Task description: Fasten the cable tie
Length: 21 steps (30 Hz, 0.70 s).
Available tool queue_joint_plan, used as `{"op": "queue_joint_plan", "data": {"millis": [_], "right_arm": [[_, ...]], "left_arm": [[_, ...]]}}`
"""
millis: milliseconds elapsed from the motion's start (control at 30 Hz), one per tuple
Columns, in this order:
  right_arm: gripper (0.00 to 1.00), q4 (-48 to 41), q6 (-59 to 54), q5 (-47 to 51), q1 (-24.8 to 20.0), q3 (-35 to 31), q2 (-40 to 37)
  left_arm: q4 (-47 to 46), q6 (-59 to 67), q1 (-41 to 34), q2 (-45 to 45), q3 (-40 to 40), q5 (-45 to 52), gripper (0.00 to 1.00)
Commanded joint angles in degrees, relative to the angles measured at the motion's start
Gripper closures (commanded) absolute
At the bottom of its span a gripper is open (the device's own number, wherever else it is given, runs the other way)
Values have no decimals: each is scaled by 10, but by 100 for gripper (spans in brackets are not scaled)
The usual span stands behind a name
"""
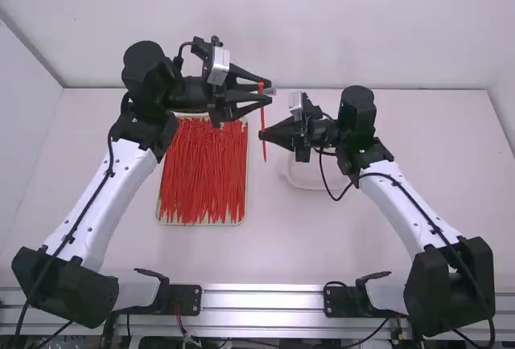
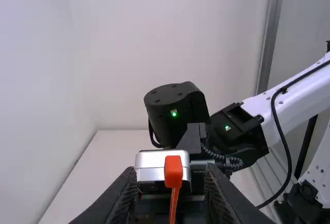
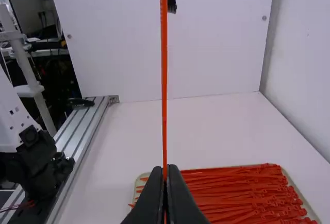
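From where I stand, the white table (image 1: pixel 273 244) has plenty of bare surface on the near side of the tray (image 1: pixel 201 223) and out to its right. White walls (image 1: pixel 322 27) close it in behind the tray and along its left. The tray is heaped with spare red ties (image 1: pixel 201 172), and a clear tub (image 1: pixel 310 178) sits just to its right, under the right arm (image 1: pixel 402 204). The cable tie (image 1: pixel 261 112) is up in the air just off the tray's far right corner. It stands upright, long axis vertical, square head at the top and tail pointing down toward the table. The right gripper (image 1: pixel 263 133) comes in from the tray's right, fingers pinched together on the strap's lower part. The left gripper (image 1: pixel 270 96) reaches over the tray's far edge, fingers spread, with the tie's head between their tips; whether a pad touches it I can't tell.
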Motion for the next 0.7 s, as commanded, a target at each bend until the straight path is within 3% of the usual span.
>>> {"op": "queue_joint_plan", "data": {"millis": [0, 367, 433, 667], "right_arm": [[100, 1, 2, -3, -6, 15, 2], [100, 1, 2, -4, -10, 15, 2], [100, 1, 2, -4, -6, 15, 2], [100, 0, 1, -4, -7, 15, 2]], "left_arm": [[4, -5, -5, 1, -2, 4, 67], [2, -5, -5, 1, -2, 3, 75], [3, -5, -5, 2, -2, 3, 85], [2, -6, -4, 2, -2, 4, 98]]}}
